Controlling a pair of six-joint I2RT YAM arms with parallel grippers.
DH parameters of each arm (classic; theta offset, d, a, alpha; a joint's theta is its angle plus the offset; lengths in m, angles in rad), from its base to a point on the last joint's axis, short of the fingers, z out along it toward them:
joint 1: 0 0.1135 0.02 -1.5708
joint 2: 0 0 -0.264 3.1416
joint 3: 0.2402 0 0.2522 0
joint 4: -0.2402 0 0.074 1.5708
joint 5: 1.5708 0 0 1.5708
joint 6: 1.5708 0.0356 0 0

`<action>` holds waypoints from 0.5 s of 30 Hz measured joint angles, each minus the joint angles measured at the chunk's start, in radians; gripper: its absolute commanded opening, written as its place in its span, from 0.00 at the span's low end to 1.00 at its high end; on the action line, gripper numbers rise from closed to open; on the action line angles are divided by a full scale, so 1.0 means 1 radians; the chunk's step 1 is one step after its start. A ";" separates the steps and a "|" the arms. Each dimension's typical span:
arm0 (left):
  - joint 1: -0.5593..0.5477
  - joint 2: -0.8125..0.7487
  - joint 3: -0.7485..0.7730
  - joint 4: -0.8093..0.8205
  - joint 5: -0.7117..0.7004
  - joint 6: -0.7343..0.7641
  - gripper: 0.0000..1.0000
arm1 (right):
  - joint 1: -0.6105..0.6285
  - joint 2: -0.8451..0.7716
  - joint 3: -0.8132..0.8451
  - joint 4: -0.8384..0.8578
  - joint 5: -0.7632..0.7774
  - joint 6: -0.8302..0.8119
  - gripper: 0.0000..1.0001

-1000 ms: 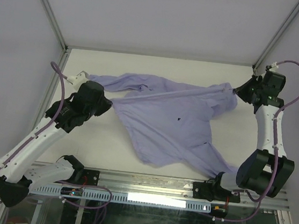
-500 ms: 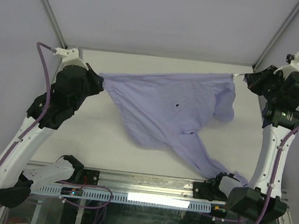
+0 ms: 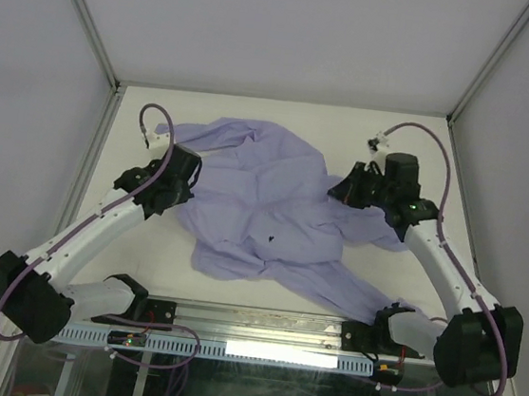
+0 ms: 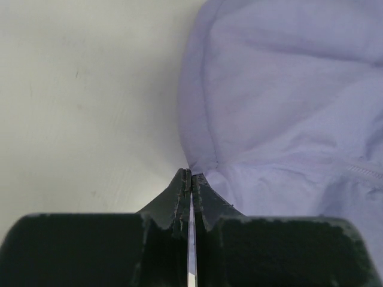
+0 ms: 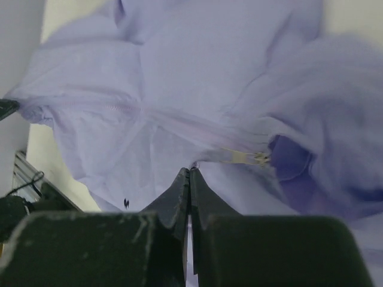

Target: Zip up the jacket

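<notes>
The lavender jacket (image 3: 265, 193) lies crumpled and slack across the middle of the white table (image 3: 423, 149), its small dark mark (image 3: 270, 240) facing up. My left gripper (image 3: 187, 187) is shut on a fold at the jacket's left edge (image 4: 281, 107), with the pinched fabric emerging at the fingertips (image 4: 190, 174). My right gripper (image 3: 336, 195) is shut on the fabric at the jacket's right side (image 5: 197, 78). Just beyond its tips (image 5: 190, 171) lies a pale strip (image 5: 242, 156) that may be the zipper end. The dark mark (image 5: 126, 203) also shows in the right wrist view.
One sleeve (image 3: 359, 290) trails toward the near right, up to the right arm's base (image 3: 402, 328). A metal rail (image 3: 260, 324) runs along the table's near edge. Frame posts (image 3: 88, 30) rise at the back corners, with walls close on both sides.
Both arms have swung inward and down. The jacket, half a second ago stretched taut in the air between the grippers, now lies slack and bunched on the table. Both grips held.
</notes>
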 measured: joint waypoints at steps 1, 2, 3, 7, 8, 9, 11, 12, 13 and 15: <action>0.007 0.029 -0.033 -0.013 0.003 -0.018 0.04 | 0.034 0.027 -0.023 -0.002 0.019 0.010 0.00; 0.011 0.050 -0.056 -0.030 0.005 -0.031 0.14 | 0.064 0.053 -0.035 -0.009 0.034 0.016 0.00; 0.011 0.062 -0.067 -0.045 0.007 -0.041 0.22 | 0.092 0.077 -0.037 -0.014 0.048 0.023 0.00; 0.017 0.053 -0.059 -0.042 0.040 -0.035 0.50 | 0.174 0.124 -0.034 -0.010 0.071 0.041 0.16; 0.018 0.048 -0.045 -0.040 0.055 -0.029 0.55 | 0.183 0.128 -0.024 -0.020 0.071 0.042 0.24; 0.017 0.044 -0.028 -0.037 0.066 -0.018 0.59 | 0.187 0.131 -0.009 -0.035 0.071 0.039 0.30; 0.017 0.040 0.024 -0.032 0.101 0.003 0.65 | 0.188 0.134 0.037 -0.076 0.077 0.027 0.37; 0.017 0.040 0.060 -0.027 0.125 0.015 0.66 | 0.188 0.134 0.070 -0.106 0.090 0.011 0.39; 0.017 0.040 0.096 -0.014 0.153 0.024 0.68 | 0.187 0.133 0.102 -0.132 0.107 -0.007 0.40; 0.017 0.045 0.157 0.018 0.214 0.041 0.69 | 0.174 0.131 0.158 -0.176 0.134 -0.043 0.41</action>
